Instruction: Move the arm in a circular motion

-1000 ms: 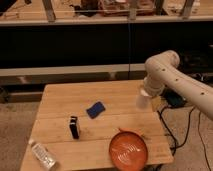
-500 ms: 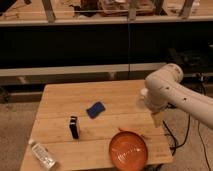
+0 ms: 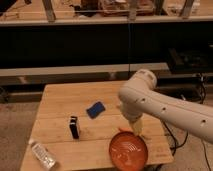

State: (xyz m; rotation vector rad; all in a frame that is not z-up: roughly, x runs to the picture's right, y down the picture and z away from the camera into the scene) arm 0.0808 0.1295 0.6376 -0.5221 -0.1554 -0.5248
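The arm [image 3: 165, 109] is a thick cream-white tube with small dark dots, entering from the right edge of the camera view. Its bulbous elbow [image 3: 137, 85] hangs over the right half of the wooden table [image 3: 60, 102]. From the elbow a segment drops to a tapered yellowish tip, the gripper [image 3: 136, 129], which hangs well above the far rim of the orange plate [image 3: 129, 151]. Nothing shows between its fingers.
A blue sponge [image 3: 95, 109] lies mid-table. A small black object [image 3: 74, 126] stands upright left of centre. A clear plastic bottle [image 3: 43, 154] lies at the front left corner. Dark shelving runs along the back, and cables hang at the right of the table.
The arm has swung leftward and toward the front of the table. Its elbow now covers more of the tabletop, and the tip has moved toward the orange plate.
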